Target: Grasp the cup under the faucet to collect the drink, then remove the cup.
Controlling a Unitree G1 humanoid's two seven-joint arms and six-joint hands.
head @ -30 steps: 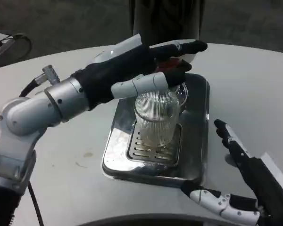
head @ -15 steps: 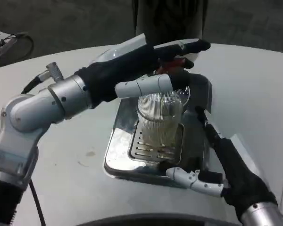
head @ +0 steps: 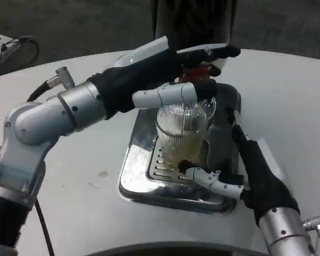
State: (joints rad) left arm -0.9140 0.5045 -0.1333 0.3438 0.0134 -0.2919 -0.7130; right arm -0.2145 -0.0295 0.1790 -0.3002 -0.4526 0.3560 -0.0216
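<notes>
I had the cup upright on the slotted grate of the metal drip tray, mid-table, below the red faucet lever. Some pale liquid sat in the cup. Left hand reached in from the left over the cup's rim, fingers stretched out at the lever; couldn't tell whether they pressed it. Right hand was at the cup's right side, fingers spread around it, thumb near its base; couldn't confirm contact.
</notes>
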